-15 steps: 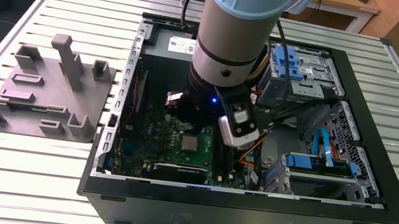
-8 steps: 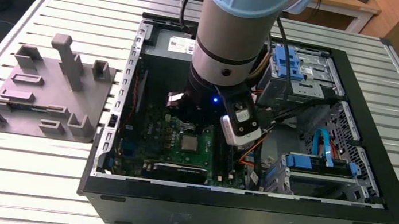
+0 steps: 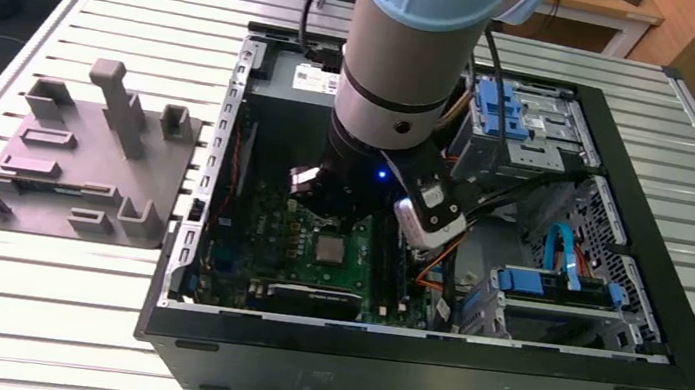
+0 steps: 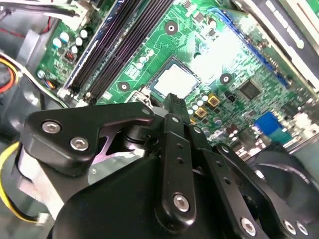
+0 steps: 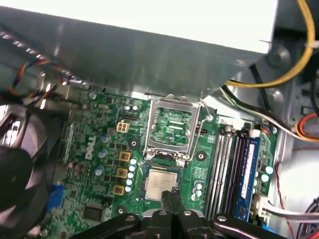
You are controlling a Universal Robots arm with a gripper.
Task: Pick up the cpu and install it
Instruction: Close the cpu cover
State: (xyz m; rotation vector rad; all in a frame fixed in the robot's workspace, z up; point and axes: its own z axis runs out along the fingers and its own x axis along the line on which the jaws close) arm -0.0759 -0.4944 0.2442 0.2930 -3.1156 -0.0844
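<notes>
Installation stage, interior of the computer case (image 3: 433,368). The cpu (image 3: 331,248) is seen just below the centre of the exterior view, lying flat and square in its socket on the green motherboard (image 3: 267,220). The socket's hinged frame (image 5: 149,127) stands raised beside it, so the chip is not clamped down.

The gripper (image 5: 173,191) is shown at the cpu. Its jaws are pressed together and nothing is pinched between them. Whether the fingertips touch the silver top cannot be told.

The chip is judged to be light, thin and stiff. Its polished metal lid is likely to be slippery under hard pads. The underside contacts and the socket beneath are judged fragile, so any tilt or sideways drag would be risky. Hold is best taken on two opposite edges at the pale rim, with the chip kept level, and no force should be put on the lid.

The arm (image 3: 407,52) is lowered steeply from the upper centre of the exterior view into the open case, with the wrist pointed down at the board. The grey fixture (image 3: 81,170) lies well apart at the exterior view's left, on the slatted table (image 3: 36,315).
</notes>
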